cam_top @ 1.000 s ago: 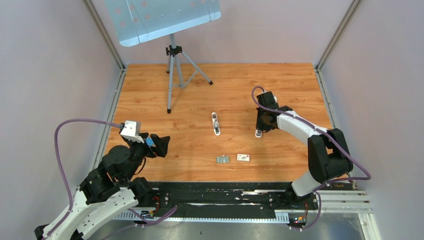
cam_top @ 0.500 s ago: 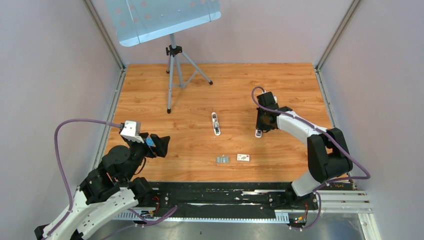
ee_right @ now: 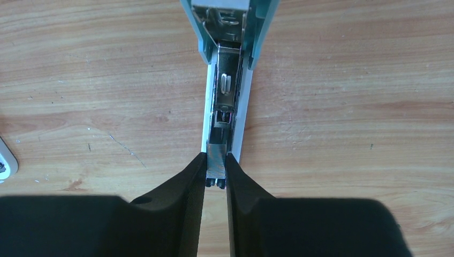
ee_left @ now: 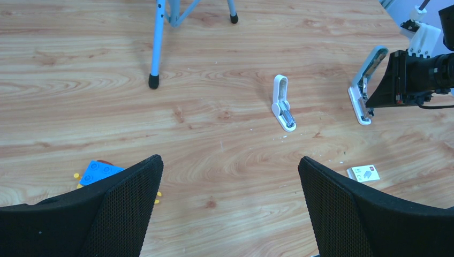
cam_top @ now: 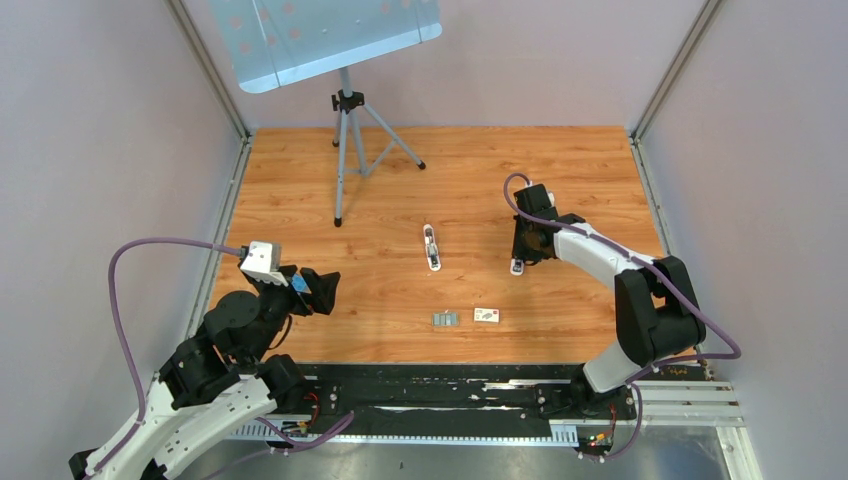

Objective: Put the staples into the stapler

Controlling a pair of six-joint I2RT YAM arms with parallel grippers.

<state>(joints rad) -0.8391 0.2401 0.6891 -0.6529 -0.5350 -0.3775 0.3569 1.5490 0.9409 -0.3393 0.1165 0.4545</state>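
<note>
Colours noted: table (cam_top: 300,200) orange-brown, wood grain; stapler (ee_right: 225,96) at my right end effector (ee_right: 216,159) teal cover, white base, silver rail; staples (cam_top: 445,319) grey; small box (cam_top: 487,315) white, printed; my left end effector (ee_left: 229,159) fingers (ee_left: 123,203) black, fine mesh pattern.

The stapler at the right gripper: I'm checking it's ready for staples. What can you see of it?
The stapler lies on the wooden table, opened. Its pale teal lid tilts up from a white base, baring a grey metal magazine channel. The right gripper pinches the magazine's near end.
</note>
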